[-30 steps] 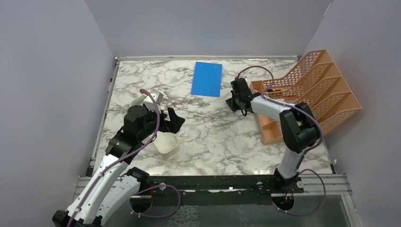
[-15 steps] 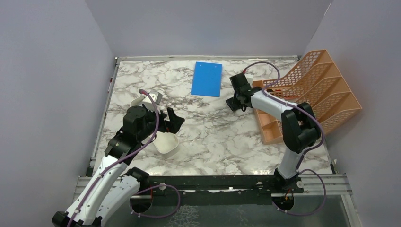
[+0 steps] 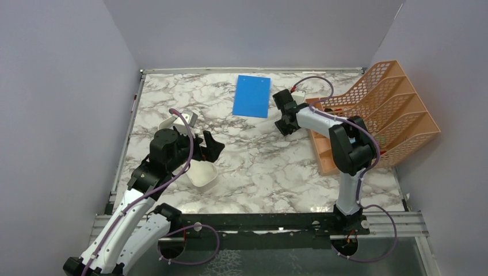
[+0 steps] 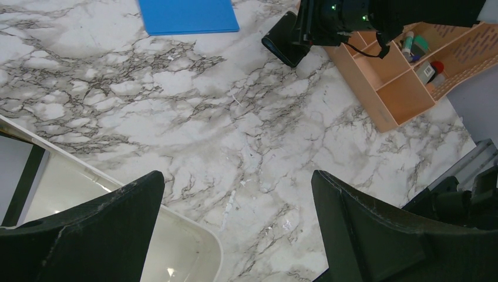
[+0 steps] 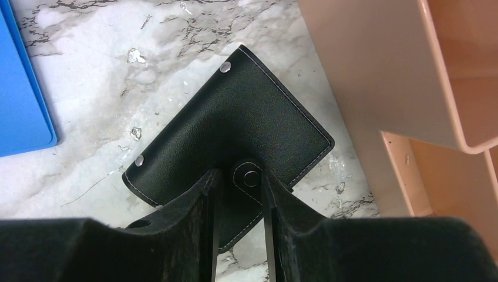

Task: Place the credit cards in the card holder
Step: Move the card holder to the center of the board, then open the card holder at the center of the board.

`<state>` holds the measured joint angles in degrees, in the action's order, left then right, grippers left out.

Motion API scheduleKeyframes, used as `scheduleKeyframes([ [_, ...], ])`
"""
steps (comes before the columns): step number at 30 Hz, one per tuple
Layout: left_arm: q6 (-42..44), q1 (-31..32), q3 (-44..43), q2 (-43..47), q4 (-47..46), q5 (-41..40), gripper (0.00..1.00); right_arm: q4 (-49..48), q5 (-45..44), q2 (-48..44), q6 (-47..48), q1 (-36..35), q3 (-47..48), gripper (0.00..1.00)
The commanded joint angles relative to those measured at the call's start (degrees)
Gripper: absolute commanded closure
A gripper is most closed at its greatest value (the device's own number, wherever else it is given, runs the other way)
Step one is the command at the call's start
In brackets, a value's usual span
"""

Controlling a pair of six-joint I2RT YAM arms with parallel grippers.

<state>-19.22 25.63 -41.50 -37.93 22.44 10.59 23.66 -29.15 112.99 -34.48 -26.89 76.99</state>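
Observation:
The black card holder lies folded on the marble next to the orange rack, its snap tab pointing at my right gripper. My right gripper is closing on that snap tab, with a finger on each side of it. In the top view the right gripper covers most of the holder. The holder also shows in the left wrist view. My left gripper is open and empty, hovering over the near end of the white tray. No credit cards are in view.
A large blue board lies at the back centre, just left of the right gripper. The orange mesh rack fills the right side, with small items in its far compartments. Walls close in the table on three sides.
My right wrist has swung left and towards the back beside the rack, still on the card holder. The left arm has not moved.

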Motion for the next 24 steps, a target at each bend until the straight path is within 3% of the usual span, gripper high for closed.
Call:
scheduleKeyframes([
  [1,0.0,-0.1,0.4,0.0,-0.7,-1.0,0.01,2.5,-3.8,3.0,-0.1,0.1,1.0,0.66],
  [11,-0.1,0.0,0.5,0.5,-0.7,-1.5,0.01,0.3,-3.3,2.0,2.9,0.1,-2.2,0.99],
  [24,-0.6,-0.1,0.8,0.0,-0.7,-1.9,0.01,-9.1,8.6,-15.3,14.6,-3.9,-14.8,0.99],
])
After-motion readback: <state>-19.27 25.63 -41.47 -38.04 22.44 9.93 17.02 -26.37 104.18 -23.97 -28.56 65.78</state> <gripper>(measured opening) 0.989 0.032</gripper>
